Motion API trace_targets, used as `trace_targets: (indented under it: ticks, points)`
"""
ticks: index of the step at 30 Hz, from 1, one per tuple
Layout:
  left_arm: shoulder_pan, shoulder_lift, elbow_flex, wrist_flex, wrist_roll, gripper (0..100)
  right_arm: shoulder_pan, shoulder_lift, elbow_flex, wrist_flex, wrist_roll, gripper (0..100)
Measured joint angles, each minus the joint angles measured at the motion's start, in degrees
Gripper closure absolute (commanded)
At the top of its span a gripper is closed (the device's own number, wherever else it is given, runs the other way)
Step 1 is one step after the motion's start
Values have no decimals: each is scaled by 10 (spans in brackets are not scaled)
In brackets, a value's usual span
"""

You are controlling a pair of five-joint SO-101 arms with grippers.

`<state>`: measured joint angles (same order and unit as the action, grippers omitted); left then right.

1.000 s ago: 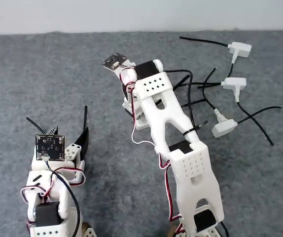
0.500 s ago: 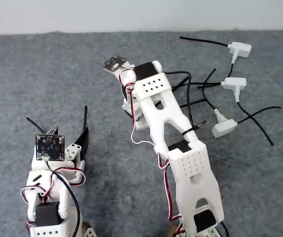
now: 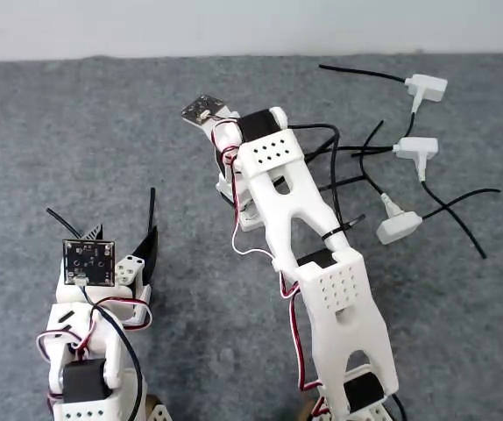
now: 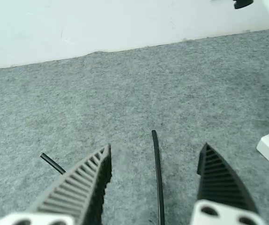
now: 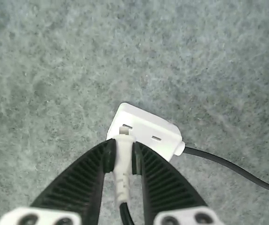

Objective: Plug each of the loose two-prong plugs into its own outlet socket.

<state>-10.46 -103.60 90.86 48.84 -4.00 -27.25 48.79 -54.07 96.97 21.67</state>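
Versus a second ago, barely any change: my right arm's wrist end, with its camera board, has nudged slightly left in the high view; my left arm and everything lying on the surface sit the same. My right pincer is clamped on a white plug, whose nose touches the top of the outlet socket at one slot; I cannot tell how deep the prongs are. A black cord leaves the socket's side. My left pincer is spread wide and grips nothing, well above the grey surface near my base, with a black cable lying between its fingers, touching neither. Three other sockets, each with a plug in it, lie well apart from the socket on the right side, their cords crossing and running under my right arm. For room, there is bare surface left of the right arm and ahead of the left pincer; the far edge meets a white wall.
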Motion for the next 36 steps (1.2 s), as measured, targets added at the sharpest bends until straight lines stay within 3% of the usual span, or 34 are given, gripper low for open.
trace_targets:
  ticks: [36]
  points:
    - [12, 0, 0, 0, 0, 702, 2, 33, -23, 1, -2, 991]
